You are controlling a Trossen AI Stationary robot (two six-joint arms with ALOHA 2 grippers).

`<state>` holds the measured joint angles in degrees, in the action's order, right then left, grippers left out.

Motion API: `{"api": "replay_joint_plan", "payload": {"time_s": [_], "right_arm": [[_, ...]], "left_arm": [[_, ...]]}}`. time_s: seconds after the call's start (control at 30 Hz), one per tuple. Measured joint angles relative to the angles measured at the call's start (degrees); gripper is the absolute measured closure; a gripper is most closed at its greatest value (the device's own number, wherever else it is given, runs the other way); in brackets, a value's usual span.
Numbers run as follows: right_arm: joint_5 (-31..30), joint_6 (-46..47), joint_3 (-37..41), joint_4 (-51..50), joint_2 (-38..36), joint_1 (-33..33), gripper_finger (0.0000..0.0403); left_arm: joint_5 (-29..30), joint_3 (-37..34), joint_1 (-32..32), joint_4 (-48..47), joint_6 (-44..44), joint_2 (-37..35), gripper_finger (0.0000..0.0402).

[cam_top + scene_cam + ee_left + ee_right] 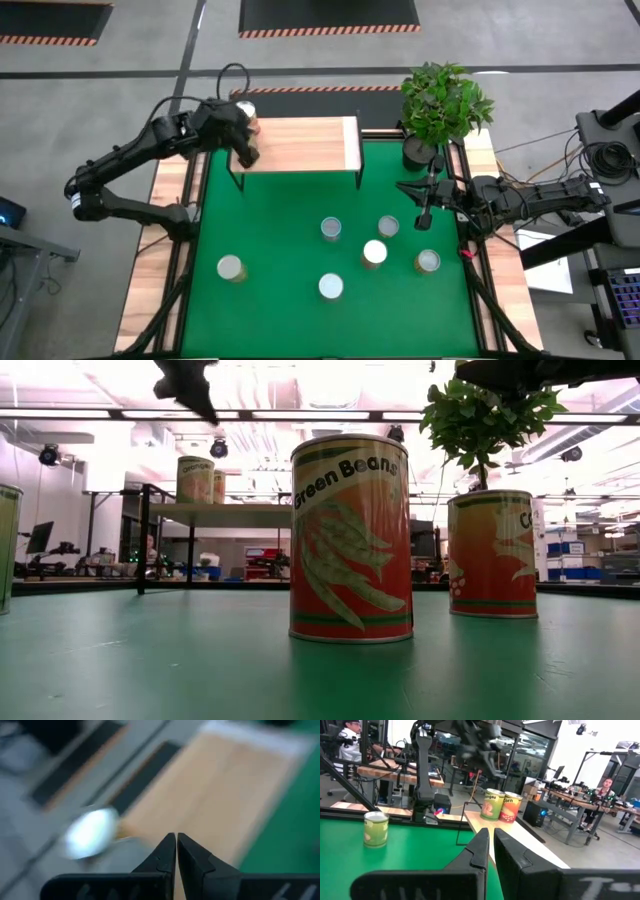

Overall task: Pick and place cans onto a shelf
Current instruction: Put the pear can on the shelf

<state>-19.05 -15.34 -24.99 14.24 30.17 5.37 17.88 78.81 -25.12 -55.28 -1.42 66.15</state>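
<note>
The pale-wood shelf [300,145] stands on thin black legs at the far side of the green mat [280,310]. Two cans [492,804] [511,807] stand upright on its far left end; the high view shows one can top [245,108]. Several more cans stand upright on the mat, among them one at the left [231,267] and one near the middle [331,229]. My left gripper [247,156] hangs shut and empty over the shelf's left end, beside those cans [90,832]. My right gripper [423,216] waits shut at the mat's right edge.
A potted plant [445,100] in a black pot [418,150] stands at the far right corner, close to my right arm. In the low view a Green Beans can [350,538] and another can [492,553] stand close to the camera. People sit at desks [607,787] beyond the table.
</note>
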Motion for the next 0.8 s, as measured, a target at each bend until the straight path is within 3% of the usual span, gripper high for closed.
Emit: {"api": "replay_joint_plan", "payload": {"time_s": [0.3, 0.4, 0.53, 0.8], "right_arm": [[0.06, -2.72, 0.00, 2.76, 0.00, 0.02, 0.0385], [0.16, -3.75, 0.00, 4.26, -0.02, 0.01, 0.0385], [1.60, -4.19, 0.00, 5.22, -0.01, 0.00, 0.0385], [7.07, -5.00, 0.00, 8.21, -0.01, 0.00, 0.0385]], "left_arm": [[-15.91, -1.13, 19.89, -9.67, -21.61, -0.29, 0.0401], [-16.33, -3.50, 27.03, -11.95, -34.85, 0.48, 0.0401], [-24.18, -6.84, 36.27, -12.93, -55.55, 1.68, 0.0401], [-21.38, -9.47, 55.43, -18.17, -88.56, 4.71, 0.0401]]}}
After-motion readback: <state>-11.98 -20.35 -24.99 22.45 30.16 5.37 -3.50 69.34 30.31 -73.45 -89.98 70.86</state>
